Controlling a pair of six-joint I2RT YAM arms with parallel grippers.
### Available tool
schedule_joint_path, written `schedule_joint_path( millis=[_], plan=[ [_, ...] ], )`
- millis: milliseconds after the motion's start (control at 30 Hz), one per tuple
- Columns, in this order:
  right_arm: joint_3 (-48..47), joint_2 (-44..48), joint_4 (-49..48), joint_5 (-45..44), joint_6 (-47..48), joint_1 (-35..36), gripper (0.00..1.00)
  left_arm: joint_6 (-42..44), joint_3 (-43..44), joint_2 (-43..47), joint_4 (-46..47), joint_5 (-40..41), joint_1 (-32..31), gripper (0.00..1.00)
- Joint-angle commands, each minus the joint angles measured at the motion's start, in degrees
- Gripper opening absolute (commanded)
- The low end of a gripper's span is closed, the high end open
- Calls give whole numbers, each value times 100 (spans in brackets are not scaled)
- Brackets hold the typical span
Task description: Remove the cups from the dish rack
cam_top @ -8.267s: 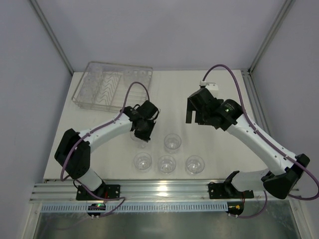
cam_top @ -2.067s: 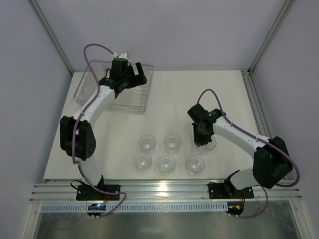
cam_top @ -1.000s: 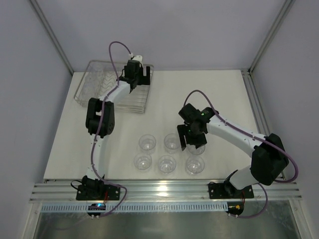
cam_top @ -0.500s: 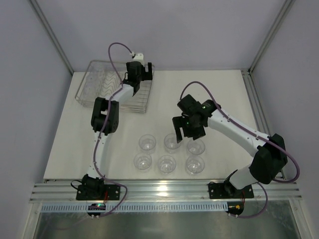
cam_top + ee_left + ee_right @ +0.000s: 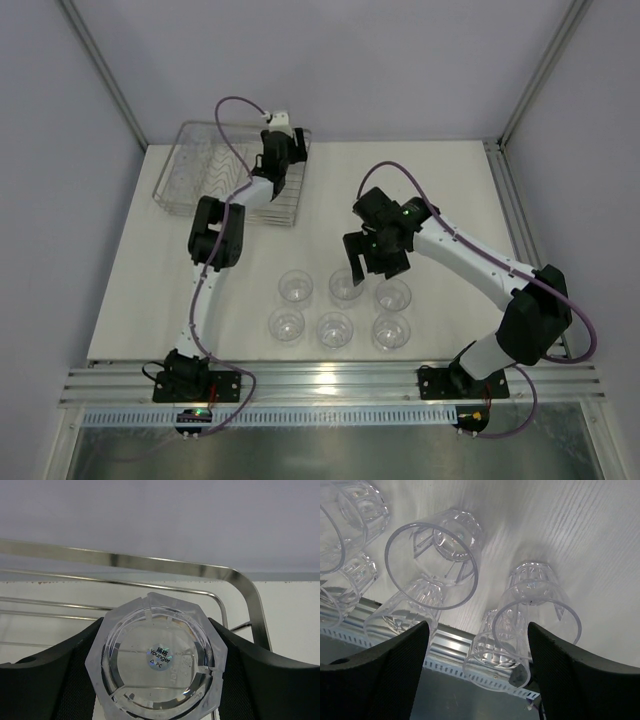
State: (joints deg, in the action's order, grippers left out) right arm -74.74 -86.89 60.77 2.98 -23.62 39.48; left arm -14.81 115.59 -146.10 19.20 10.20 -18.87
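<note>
The dish rack (image 5: 190, 172) stands at the far left of the table. My left gripper (image 5: 283, 148) is at the rack's far right corner, shut on a clear cup (image 5: 160, 677) whose octagonal base faces the wrist camera; the rack's rim wire (image 5: 150, 563) runs behind it. Several clear cups stand upright in two rows at the table's front, among them one at the right of the back row (image 5: 392, 294) and one in its middle (image 5: 346, 285). My right gripper (image 5: 372, 260) hovers open and empty just above these two, which also show in the right wrist view (image 5: 537, 611) (image 5: 432, 562).
Slotted aluminium rails (image 5: 320, 385) run along the table's near edge. Frame posts (image 5: 105, 75) (image 5: 540, 75) rise at the back corners. The right arm's elbow (image 5: 535, 320) rests near the table's right front.
My right gripper has let go of the right back-row cup, opened, and drawn back up and to the left. My left gripper has moved to the rack's far right corner.
</note>
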Motion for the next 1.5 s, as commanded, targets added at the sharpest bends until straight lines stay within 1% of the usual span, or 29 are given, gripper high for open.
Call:
schedule_joint_path(
  millis=[0,33,67,133,167,200,267,300,333,367,400,433,467,500,533,567,600,633,667,700,733,767,833,967,1067,1233,1333,1433,1467],
  plan=[
    [-269,137,-100,62,94,-20,82,-102,-439,766,251,316,-20,0],
    [-278,172,-144,88,85,-28,82,-66,-615,950,312,369,-20,0],
    [-295,260,-293,149,68,-29,82,-66,-965,1370,321,526,-20,0],
    [-366,365,-460,229,59,-29,82,-180,-1283,1802,312,702,-20,0],
    [-392,462,-661,360,59,-37,82,-250,-1615,2048,295,755,-20,0],
    [-436,515,-759,413,59,-37,82,-329,-1766,2486,286,791,-20,0],
    [-454,594,-1066,501,-29,-81,82,-846,-2144,2989,251,782,-2,0],
    [-436,682,-1181,728,-64,-99,82,-1075,-2494,3209,216,704,6,0],
    [-419,743,-1486,869,-160,-151,82,-1538,-2663,3681,163,486,33,0],
    [-375,814,-1681,984,-239,-178,82,-1847,-2821,3886,15,292,42,0],
    [-253,884,-1892,1281,-310,-204,82,-2076,-3014,4114,-13,72,50,0],
    [-173,1059,-2111,1397,-502,-222,82,-2340,-3416,4490,-30,-313,59,0],
    [-103,1139,-2540,1494,-608,-283,82,-3004,-3699,4694,-13,-517,59,0],
    [72,1226,-2762,1695,-687,-318,82,-3245,-3954,4862,257,-745,59,0],
    [152,1332,-2955,1766,-810,-353,82,-3578,-4505,5002,364,-956,59,0],
    [248,1385,-3357,1889,-1020,-397,82,-4234,-4762,5300,435,-1271,59,0],
    [441,1420,-3588,2029,-1161,-493,82,-4571,-5000,5416,775,-1501,59,0],
    [565,1455,-3834,2300,-1276,-547,82,-4818,-5246,5539,891,-1694,51,0],
    [670,1508,-4297,2425,-1538,-582,82,-5065,-5597,5705,979,-2018,42,0],
    [897,1535,-4554,2531,-1662,-652,82,-5554,-5791,5794,1067,-2152,16,0],
    [1004,1552,-4800,2706,-1777,-670,82,-5733,-5950,5864,1303,-2293,-46,0],
    [1110,1561,-5247,2786,-1917,-688,82,-5935,-6204,5978,1375,-2425,-90,0],
    [1295,1518,-5697,2962,-2181,-705,82,-6349,-6399,6084,1577,-2645,-221,0],
    [1374,1342,-6024,3111,-2332,-705,82,-6885,-6900,6269,1964,-2698,-485,0],
    [1357,1193,-6218,3147,-2367,-705,82,-7281,-7111,6296,2253,-2716,-749,0],
    [1348,1025,-6306,3121,-2350,-714,78,-7861,-7252,6234,2720,-2698,-1294,0],
    [1357,1016,-6280,3103,-2288,-714,73,-8080,-7349,6252,2869,-2681,-1470,0],
    [1348,1051,-6244,3085,-2183,-714,62,-8196,-7472,6287,3045,-2707,-1532,0],
    [1357,1060,-6244,3085,-2156,-705,55,-8161,-7481,6296,3046,-2707,-1540,0]
  ],
)
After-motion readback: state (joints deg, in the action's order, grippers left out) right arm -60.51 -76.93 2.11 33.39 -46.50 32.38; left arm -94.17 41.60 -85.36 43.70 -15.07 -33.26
